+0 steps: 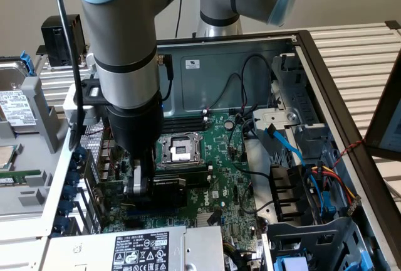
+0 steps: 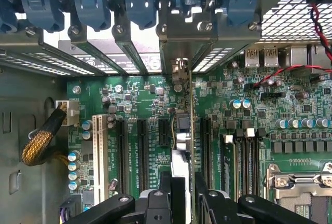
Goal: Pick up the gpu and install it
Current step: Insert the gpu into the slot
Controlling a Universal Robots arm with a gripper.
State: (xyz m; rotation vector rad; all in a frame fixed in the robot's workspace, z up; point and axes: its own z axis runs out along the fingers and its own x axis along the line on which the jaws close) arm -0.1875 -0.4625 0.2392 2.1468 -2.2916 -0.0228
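Gripper (image 2: 182, 195) is clamped shut on the gpu (image 2: 182, 141), holding it edge-on right over an expansion slot on the motherboard (image 2: 135, 99) inside the case, so pickup's done, but whether it's fully seated yet I honestly can't tell.

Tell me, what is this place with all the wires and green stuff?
Probably a computer repair or assembly bench. An open computer case lies on its side, showing its green circuit board, and the robot's gripper holds the graphics card upright over the slots.
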